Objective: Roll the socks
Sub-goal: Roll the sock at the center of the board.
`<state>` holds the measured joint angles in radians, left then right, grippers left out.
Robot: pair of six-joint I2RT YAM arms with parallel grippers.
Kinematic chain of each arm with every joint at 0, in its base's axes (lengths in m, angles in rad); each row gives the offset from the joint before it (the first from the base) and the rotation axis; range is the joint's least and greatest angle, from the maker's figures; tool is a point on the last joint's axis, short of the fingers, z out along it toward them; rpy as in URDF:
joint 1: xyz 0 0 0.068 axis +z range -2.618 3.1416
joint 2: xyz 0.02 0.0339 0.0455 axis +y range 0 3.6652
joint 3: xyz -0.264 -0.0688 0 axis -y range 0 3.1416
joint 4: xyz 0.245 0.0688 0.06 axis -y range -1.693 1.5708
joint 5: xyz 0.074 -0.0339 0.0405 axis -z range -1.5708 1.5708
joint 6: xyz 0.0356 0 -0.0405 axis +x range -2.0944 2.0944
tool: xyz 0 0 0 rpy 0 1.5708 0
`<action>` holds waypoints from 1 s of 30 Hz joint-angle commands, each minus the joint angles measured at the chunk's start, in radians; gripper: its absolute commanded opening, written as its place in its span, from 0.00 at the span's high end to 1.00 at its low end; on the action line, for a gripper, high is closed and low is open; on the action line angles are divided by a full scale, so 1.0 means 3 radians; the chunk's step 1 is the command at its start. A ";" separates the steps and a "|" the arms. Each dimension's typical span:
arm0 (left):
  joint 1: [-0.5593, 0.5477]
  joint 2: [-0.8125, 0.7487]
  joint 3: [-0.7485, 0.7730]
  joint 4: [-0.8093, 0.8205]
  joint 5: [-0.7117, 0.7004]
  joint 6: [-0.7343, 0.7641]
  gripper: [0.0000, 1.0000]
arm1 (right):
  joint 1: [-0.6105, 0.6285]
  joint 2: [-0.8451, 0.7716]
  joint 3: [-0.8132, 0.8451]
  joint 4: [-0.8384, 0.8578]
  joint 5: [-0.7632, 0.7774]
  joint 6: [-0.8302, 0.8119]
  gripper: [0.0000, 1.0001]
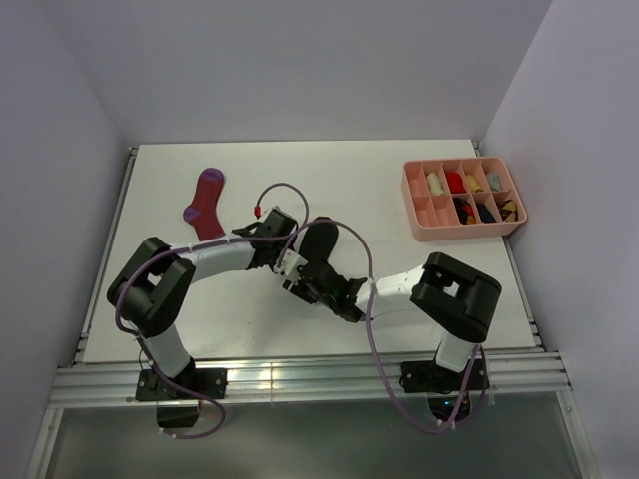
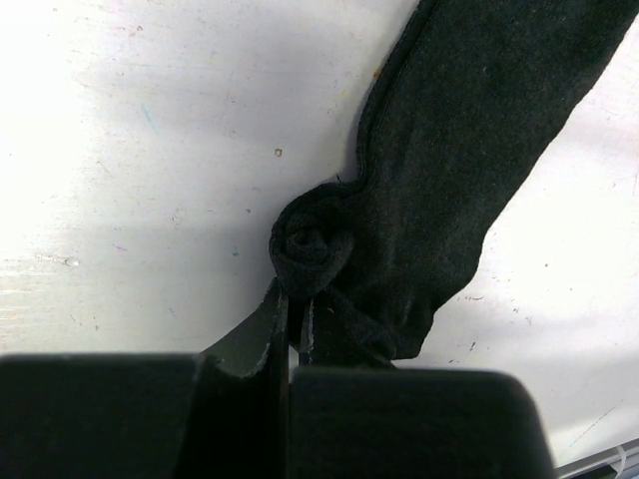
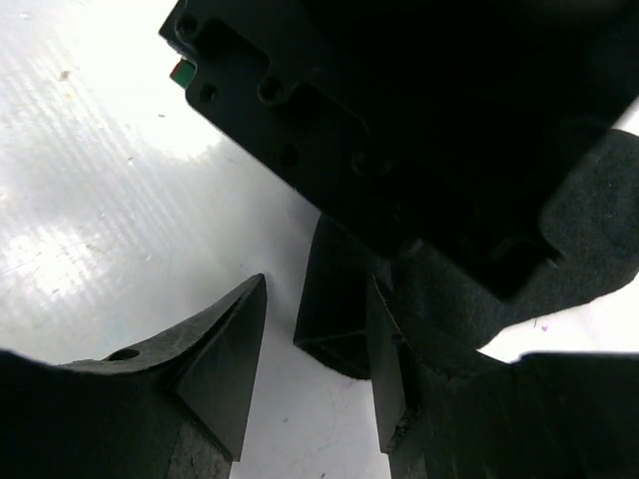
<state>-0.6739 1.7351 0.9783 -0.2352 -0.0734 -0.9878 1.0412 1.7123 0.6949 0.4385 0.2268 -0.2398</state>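
Over on the white desk (image 1: 349, 170), the pink plastic compartment tray (image 1: 464, 231) sits far right with little rolled bundles in its slots. The long magenta-and-purple fabric sock (image 1: 208, 205) lies flat at the far left. The black fabric sock (image 2: 469, 150) is mid-desk where the arms meet, one end curled into a tight roll. The left claw (image 2: 295, 299) is pinched shut on that rolled end. The right claw (image 3: 315, 299) sits right beside it, jaws apart, not clamping anything.
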 commanded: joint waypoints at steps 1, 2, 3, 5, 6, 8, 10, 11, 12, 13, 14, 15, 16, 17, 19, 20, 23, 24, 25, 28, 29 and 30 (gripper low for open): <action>0.0012 0.0132 0.0027 -0.0234 -0.0011 0.0128 1.00 | 0.0042 0.0137 0.0164 -0.0014 0.0200 -0.0106 0.49; 0.0012 0.0137 0.0037 -0.0234 -0.0006 0.0133 1.00 | 0.0052 0.0167 0.0184 -0.0060 0.0210 -0.0106 0.50; 0.0017 0.0147 0.0047 -0.0234 0.0009 0.0138 1.00 | 0.0052 0.0208 0.0199 -0.0101 0.0246 -0.0101 0.51; 0.0017 0.0158 0.0068 -0.0254 0.0015 0.0148 1.00 | 0.0078 0.0244 0.0200 -0.0132 0.0292 -0.0126 0.53; 0.0017 0.0158 0.0068 -0.0254 0.0020 0.0153 1.00 | 0.0098 0.0275 0.0240 -0.0188 0.0307 -0.0111 0.60; 0.0022 0.0158 0.0073 -0.0254 0.0040 0.0148 1.00 | 0.0098 0.0341 0.0276 -0.0300 0.0318 -0.0091 0.67; 0.0037 0.0143 0.0073 -0.0239 0.0061 0.0148 1.00 | 0.0098 0.0382 0.0337 -0.0372 0.0348 -0.0065 0.79; 0.0042 0.0132 0.0068 -0.0244 0.0056 0.0143 1.00 | 0.0098 0.0403 0.0358 -0.0423 0.0343 -0.0065 0.84; 0.0058 0.0127 0.0068 -0.0244 0.0056 0.0143 0.99 | 0.0098 0.0403 0.0363 -0.0439 0.0323 -0.0055 0.95; 0.0068 0.0102 0.0068 -0.0249 0.0051 0.0133 0.99 | 0.0098 0.0393 0.0363 -0.0449 0.0303 -0.0024 1.00; 0.0073 0.0091 0.0058 -0.0254 0.0040 0.0133 0.97 | 0.0098 0.0377 0.0378 -0.0505 0.0232 -0.0009 1.00; 0.0083 0.0076 0.0047 -0.0244 0.0035 0.0123 0.91 | 0.0098 0.0362 0.0389 -0.0536 0.0180 0.0012 1.00; 0.0109 0.0036 0.0032 -0.0229 0.0030 0.0102 0.89 | 0.0088 0.0352 0.0404 -0.0567 0.0119 0.0078 1.00; 0.0124 0.0010 -0.0003 -0.0198 0.0025 0.0087 0.86 | 0.0073 0.0326 0.0424 -0.0617 -0.0018 0.0114 1.00; 0.0180 -0.0087 -0.0050 -0.0162 0.0010 0.0026 0.75 | 0.0012 0.0285 0.0435 -0.0674 -0.0193 0.0241 1.00; 0.0196 -0.0128 -0.0100 -0.0152 -0.0026 0.0005 0.72 | -0.0019 0.0265 0.0465 -0.0745 -0.0426 0.0292 1.00; 0.0257 -0.0307 -0.0223 -0.0096 -0.0092 -0.0092 0.58 | -0.0198 0.0193 0.0496 -0.0843 -0.0734 0.0507 1.00; 0.0283 -0.0419 -0.0264 -0.0050 -0.0153 -0.0163 0.52 | -0.0249 0.0178 0.0511 -0.0878 -0.0963 0.0553 1.00; 0.0293 -0.0481 -0.0305 -0.0019 -0.0179 -0.0204 0.47 | -0.0305 0.0173 0.0542 -0.0919 -0.1087 0.0665 1.00; 0.0329 -0.0726 -0.0504 0.0058 -0.0312 -0.0388 0.41 | -0.0545 0.0152 0.0593 -0.1001 -0.1593 0.0905 1.00; 0.0339 -0.0793 -0.0611 0.0078 -0.0363 -0.0439 0.37 | -0.0607 0.0157 0.0614 -0.1017 -0.1751 0.0962 1.00; 0.0354 -0.0920 -0.0678 0.0109 -0.0399 -0.0526 0.31 | -0.0749 0.0162 0.0619 -0.1002 -0.1935 0.1024 1.00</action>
<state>-0.5797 1.5509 0.8242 -0.2405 -0.1165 -1.0664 0.8799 1.7721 0.8639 0.2363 -0.1165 -0.0505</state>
